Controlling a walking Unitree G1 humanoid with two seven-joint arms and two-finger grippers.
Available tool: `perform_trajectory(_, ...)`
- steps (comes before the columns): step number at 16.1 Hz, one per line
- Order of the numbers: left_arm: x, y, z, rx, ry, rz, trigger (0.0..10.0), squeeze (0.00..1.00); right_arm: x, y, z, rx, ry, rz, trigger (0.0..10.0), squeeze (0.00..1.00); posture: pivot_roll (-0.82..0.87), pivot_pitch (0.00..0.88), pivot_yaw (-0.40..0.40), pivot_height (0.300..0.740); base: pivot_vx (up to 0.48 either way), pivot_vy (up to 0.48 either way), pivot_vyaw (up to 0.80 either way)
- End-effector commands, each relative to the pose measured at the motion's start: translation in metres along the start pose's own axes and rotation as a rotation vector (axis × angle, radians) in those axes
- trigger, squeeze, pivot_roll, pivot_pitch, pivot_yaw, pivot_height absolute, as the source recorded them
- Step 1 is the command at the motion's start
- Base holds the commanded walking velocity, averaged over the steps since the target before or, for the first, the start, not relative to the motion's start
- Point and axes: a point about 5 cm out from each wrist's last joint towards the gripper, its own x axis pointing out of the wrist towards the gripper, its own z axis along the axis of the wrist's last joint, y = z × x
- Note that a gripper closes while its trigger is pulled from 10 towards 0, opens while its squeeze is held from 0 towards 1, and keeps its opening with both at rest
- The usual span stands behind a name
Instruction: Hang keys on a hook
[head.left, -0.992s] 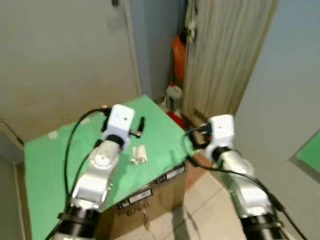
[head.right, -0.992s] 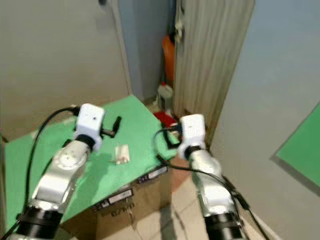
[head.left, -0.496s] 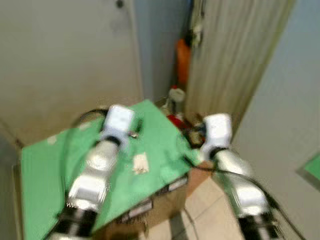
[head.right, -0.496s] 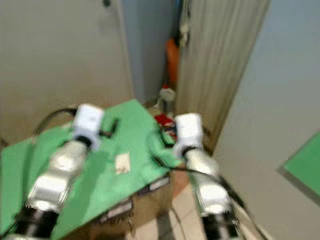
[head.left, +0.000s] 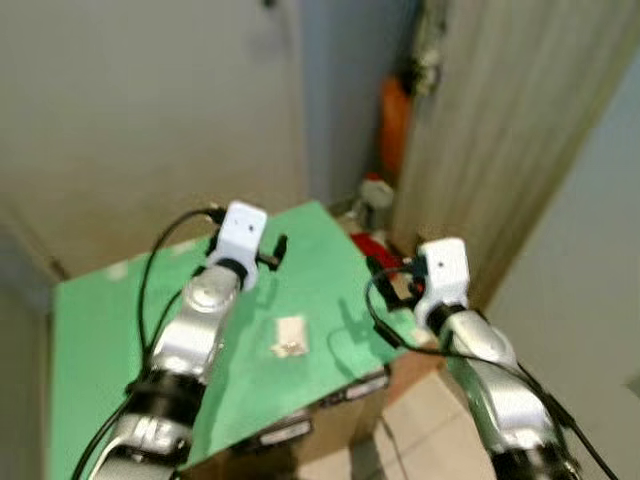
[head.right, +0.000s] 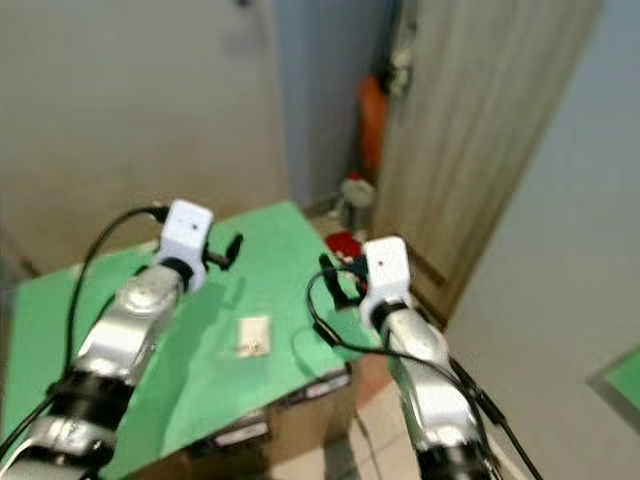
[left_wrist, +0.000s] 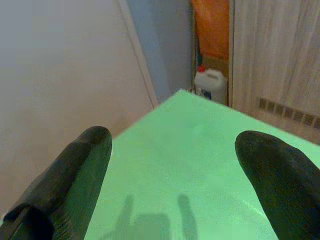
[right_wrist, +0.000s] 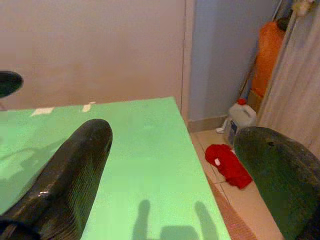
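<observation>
Not grabbed yet: both the left gripper (head.left: 272, 250) and right gripper (head.right: 335, 278) hover wide open and empty; next, reach the keys (head.left: 289, 337) on the green table (head.left: 100, 320).

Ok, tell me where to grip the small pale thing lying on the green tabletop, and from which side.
Come straight down from above: the small pale item lies flat on the green tabletop, so a side approach finds little to pinch. Close across its narrower width. It is too blurred to pick out a ring or edge.
</observation>
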Motion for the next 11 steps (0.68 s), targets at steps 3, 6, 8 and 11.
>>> perform_trajectory(3, 0.008, -0.014, -0.007, -0.027, 0.021, -0.041, 10.0, 0.0, -0.017, -0.008, 0.001, -0.009, 0.021, -0.015, 10.0, 0.0, -0.12, 0.021, 0.016, 0.74, 0.0, 0.0, 0.0)
perform_trajectory(6, 0.007, -0.032, -0.03, -0.004, 0.071, -0.059, 10.0, 0.0, -0.045, -0.018, 0.002, -0.03, 0.018, -0.046, 10.0, 0.0, -0.17, 0.085, -0.018, 0.74, 0.0, 0.0, 0.0)
perform_trajectory(8, 0.004, -0.04, -0.043, 0.006, 0.111, -0.049, 10.0, 0.0, -0.059, -0.031, 0.003, -0.018, 0.023, -0.096, 10.0, 0.0, -0.19, 0.108, -0.044, 0.74, 0.0, 0.0, 0.0)
perform_trajectory(11, -0.002, -0.042, -0.052, 0.001, 0.138, -0.007, 10.0, 0.0, -0.064, -0.036, 0.003, -0.031, 0.058, -0.087, 10.0, 0.0, -0.2, 0.108, -0.066, 0.74, 0.0, 0.0, 0.0)
